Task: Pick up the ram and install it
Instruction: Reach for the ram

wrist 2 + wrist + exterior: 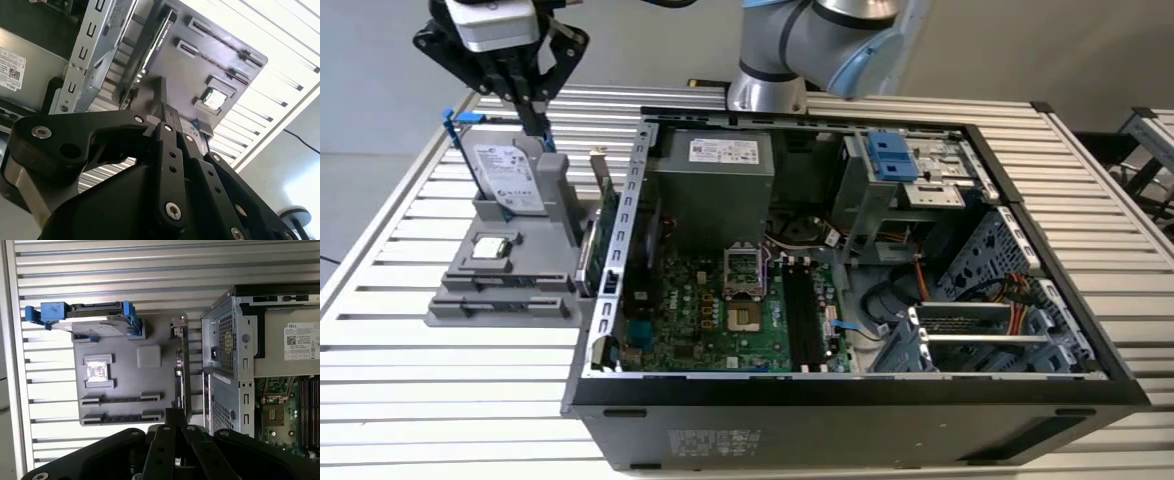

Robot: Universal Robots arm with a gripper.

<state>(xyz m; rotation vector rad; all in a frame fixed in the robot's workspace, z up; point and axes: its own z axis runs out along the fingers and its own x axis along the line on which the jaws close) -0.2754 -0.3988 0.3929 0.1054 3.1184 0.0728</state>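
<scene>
Fingers [534, 120]: you have them drawn together at the tips, hanging high above the holder. Whether anything thin is pinched between them, you cannot tell.
Holder [125, 375]: grey, flat on the desk [454, 380], just beside the case.
Long slots [122, 399]: two in the holder, each a dark line between end clips. You cannot tell whether a stick sits in either.
Drive [507, 175]: upright at the holder's far end, near the fingertips in the exterior view.
Card [596, 235]: green with a gold tab, standing between holder and case. It is not your part.
Case [854, 425]: open, with the motherboard exposed.
Board slots [798, 318]: black, well apart from the fingers. No stick reads clearly in them.
Ram: you cannot place it with any certainty.
Progress: by my judgement neither the pick nor the install is confirmed, and your fingers are on the holder side, not over the board.
</scene>
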